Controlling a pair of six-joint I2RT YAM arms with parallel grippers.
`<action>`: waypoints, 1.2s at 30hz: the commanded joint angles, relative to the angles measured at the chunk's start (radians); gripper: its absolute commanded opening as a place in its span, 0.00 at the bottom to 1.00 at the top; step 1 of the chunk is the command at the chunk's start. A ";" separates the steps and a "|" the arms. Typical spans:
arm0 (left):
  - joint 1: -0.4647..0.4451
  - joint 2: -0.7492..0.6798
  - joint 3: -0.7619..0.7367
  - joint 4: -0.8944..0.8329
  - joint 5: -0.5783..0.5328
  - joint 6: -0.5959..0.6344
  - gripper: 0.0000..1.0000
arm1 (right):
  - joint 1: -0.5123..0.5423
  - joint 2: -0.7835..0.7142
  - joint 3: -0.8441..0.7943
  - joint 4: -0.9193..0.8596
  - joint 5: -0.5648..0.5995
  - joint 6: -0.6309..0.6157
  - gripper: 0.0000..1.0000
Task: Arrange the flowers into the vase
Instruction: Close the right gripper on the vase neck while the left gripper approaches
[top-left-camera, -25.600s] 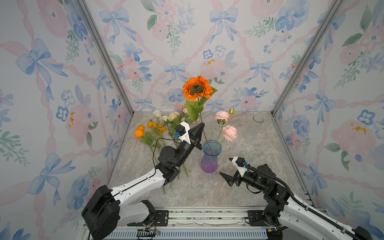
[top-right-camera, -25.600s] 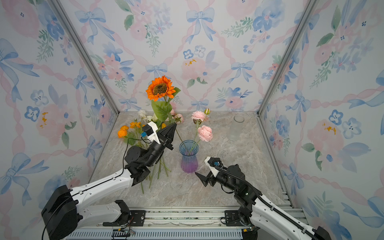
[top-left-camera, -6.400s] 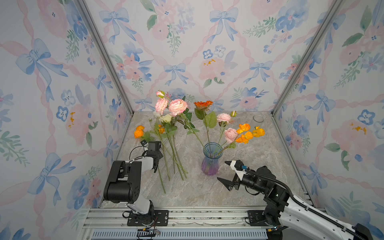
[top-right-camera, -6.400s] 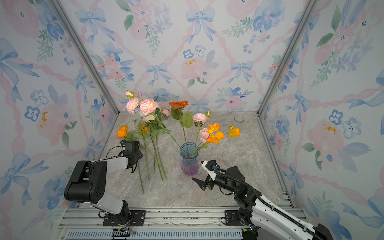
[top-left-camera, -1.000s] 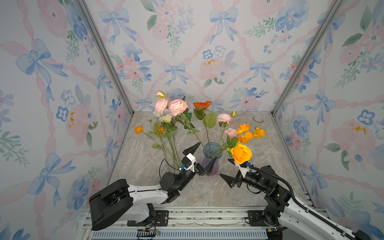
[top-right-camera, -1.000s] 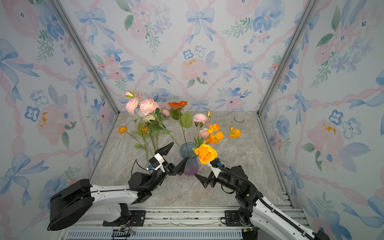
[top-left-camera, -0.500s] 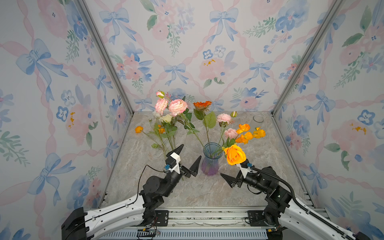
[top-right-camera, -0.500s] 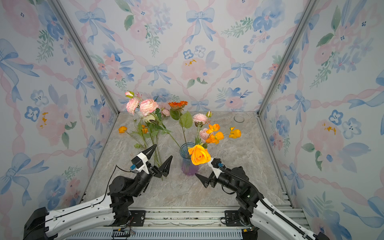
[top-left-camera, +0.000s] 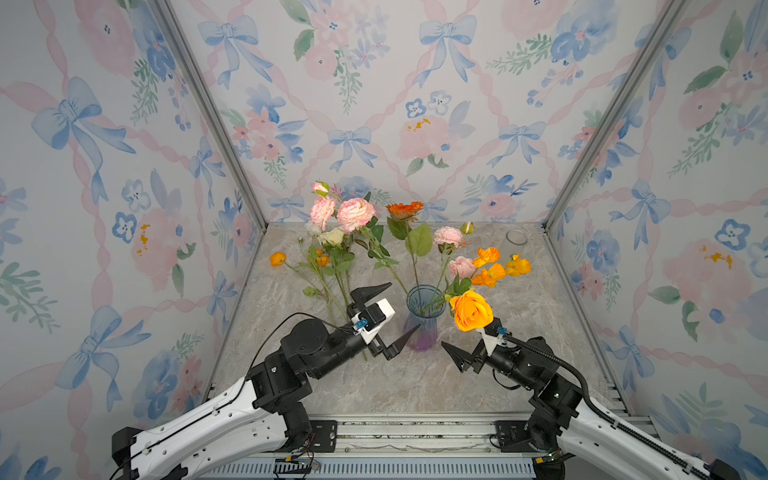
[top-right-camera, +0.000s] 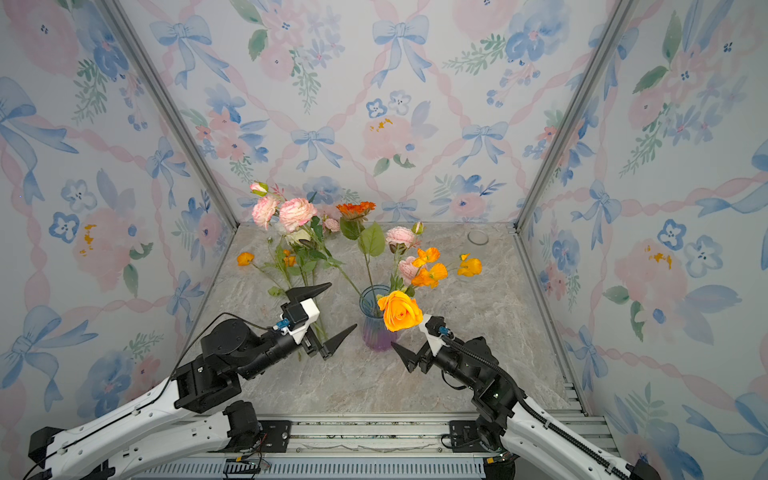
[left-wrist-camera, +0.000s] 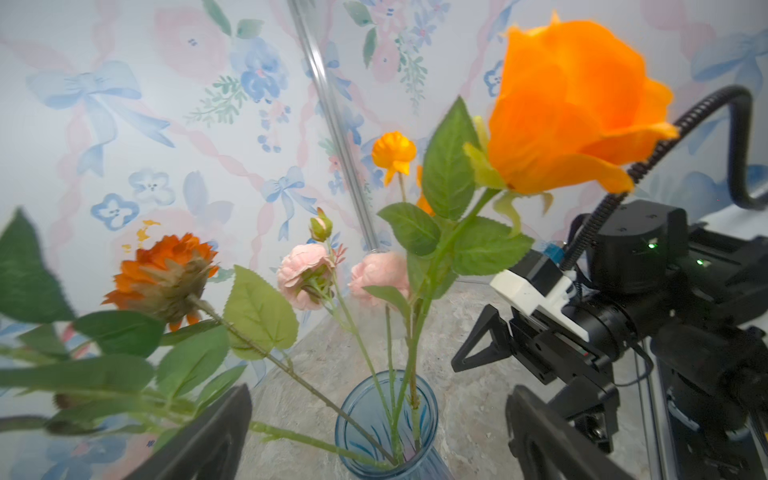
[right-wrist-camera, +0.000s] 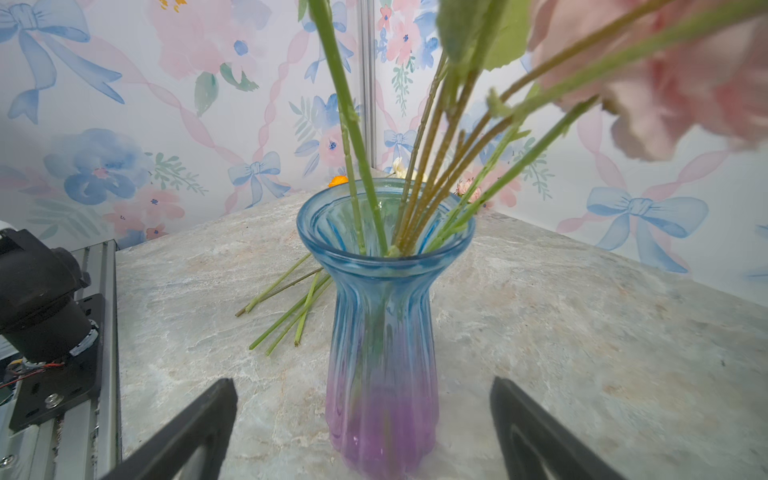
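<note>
Two grippers: both are gaping wide, gripping nothing; left gripper (top-left-camera: 404, 306) is hovering just left of the vase, right gripper (top-left-camera: 459, 343) just right of it, nearer the tabletop's (top-left-camera: 415, 384) front edge.
Vase (top-left-camera: 422, 322): is standing upright mid-tabletop, holding the orange rose (top-left-camera: 471, 309) and other pink and orange blooms.
Loose flowers (top-left-camera: 332, 266): are lying toward the far left corner.
Clear glass vase: is sitting in the far right corner.

flowers (top-left-camera: 471, 309) crowd vase (top-left-camera: 426, 324) rim, near tabletop (top-left-camera: 395, 386) bare

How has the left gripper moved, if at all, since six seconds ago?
Yes: left gripper swung right, from over the loose flowers to beside the vase.
</note>
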 joint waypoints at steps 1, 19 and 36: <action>0.046 0.054 -0.036 -0.143 0.259 0.139 0.98 | 0.038 0.043 -0.008 0.125 0.115 -0.024 0.97; 0.116 -0.107 -0.203 -0.024 0.167 0.117 0.98 | -0.001 0.550 0.134 0.528 0.045 -0.047 0.97; 0.118 -0.107 -0.210 -0.024 0.158 0.120 0.98 | -0.006 0.750 0.235 0.598 0.033 -0.046 0.97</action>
